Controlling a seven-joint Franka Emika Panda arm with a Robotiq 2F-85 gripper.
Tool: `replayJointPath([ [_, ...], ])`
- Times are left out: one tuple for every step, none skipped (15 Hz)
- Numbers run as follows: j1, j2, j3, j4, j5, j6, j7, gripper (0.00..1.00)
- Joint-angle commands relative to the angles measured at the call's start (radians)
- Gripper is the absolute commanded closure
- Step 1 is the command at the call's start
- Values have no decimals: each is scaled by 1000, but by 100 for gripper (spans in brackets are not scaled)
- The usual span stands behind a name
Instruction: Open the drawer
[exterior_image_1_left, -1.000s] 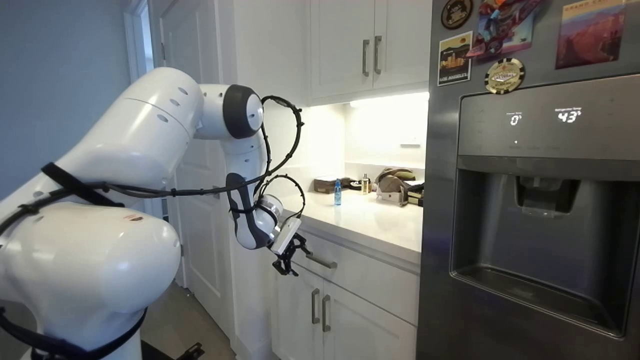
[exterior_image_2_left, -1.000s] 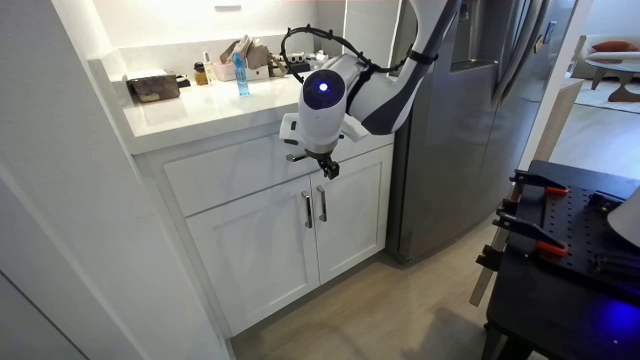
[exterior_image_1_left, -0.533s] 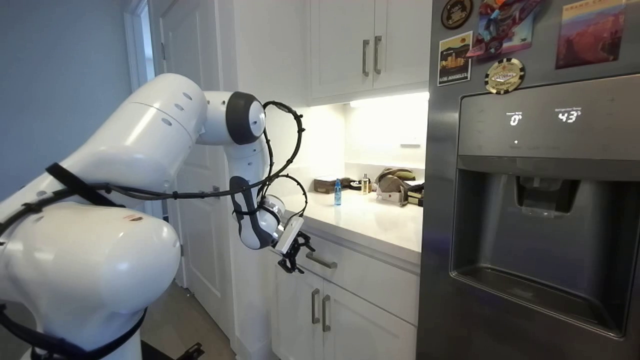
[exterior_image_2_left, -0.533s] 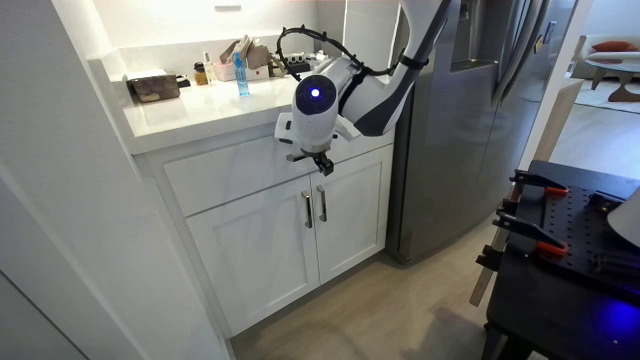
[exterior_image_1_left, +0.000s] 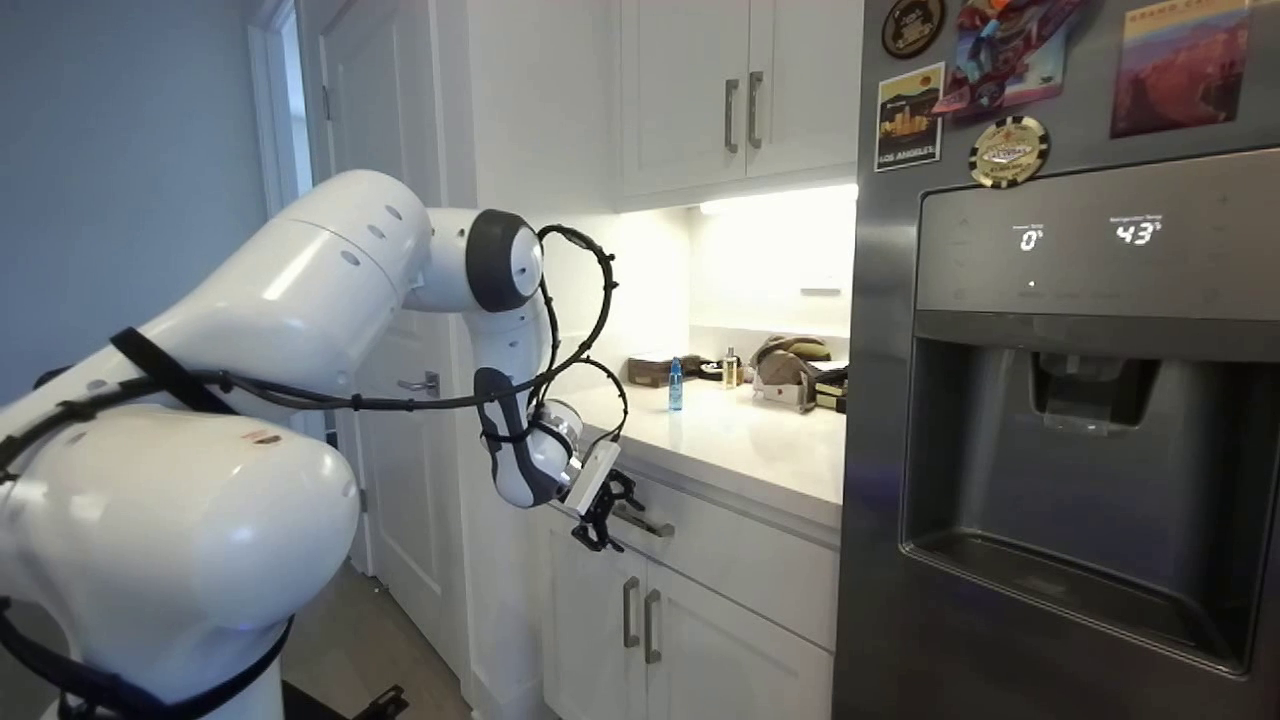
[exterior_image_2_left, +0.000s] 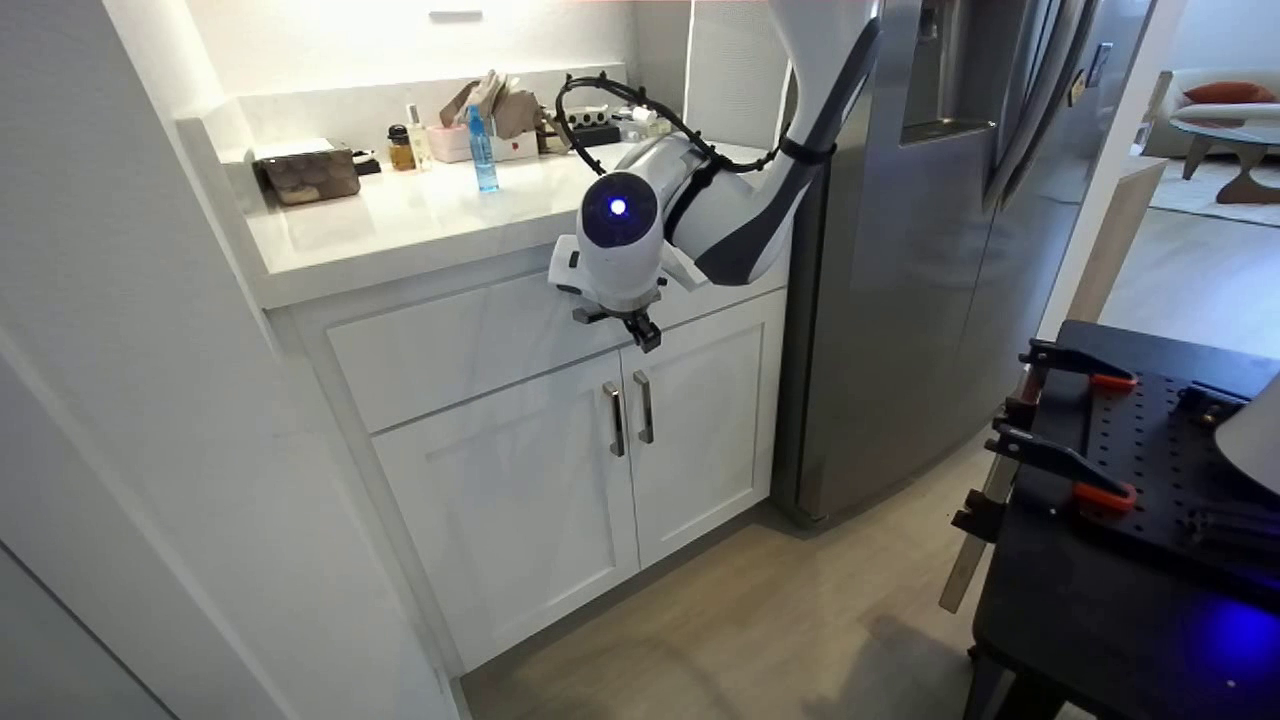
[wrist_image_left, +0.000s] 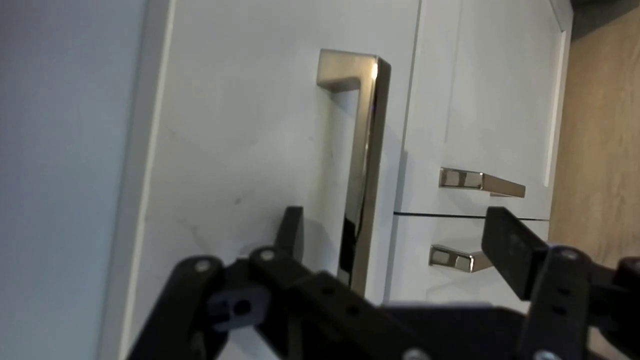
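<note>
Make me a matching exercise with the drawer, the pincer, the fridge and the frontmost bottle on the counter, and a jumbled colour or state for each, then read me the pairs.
Things:
1. drawer
2. pincer
3. fridge
4. frontmost bottle

Colours and states:
A. steel-grey
B. blue, upright
C. white, closed
D. black, open

Pairs: 1-C, 2-D, 3-A, 4-B.

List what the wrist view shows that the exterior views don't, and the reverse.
Only the wrist view: small dark marks on the drawer front.
Only the exterior views: the upright blue bottle, the refrigerator and the robot arm.
Shared by all: the drawer front, drawer handle, two lower door handles and the gripper, plainly open in the wrist view.
</note>
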Motion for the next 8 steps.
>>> replayJointPath([
  [-7,33,11,51,-6,-27,9,33],
  [-7,36,11,55,-5,-27,8,40],
  [-7,38,12,58,-3,-26,8,47],
  [-8,39,13,59,-1,-25,8,56],
  [-9,40,13,61,2,-26,6,63],
  [-9,40,13,64,4,-28,4,72],
  [-12,38,16,65,13,-32,-3,78],
  [-13,35,16,66,19,-34,-5,85],
])
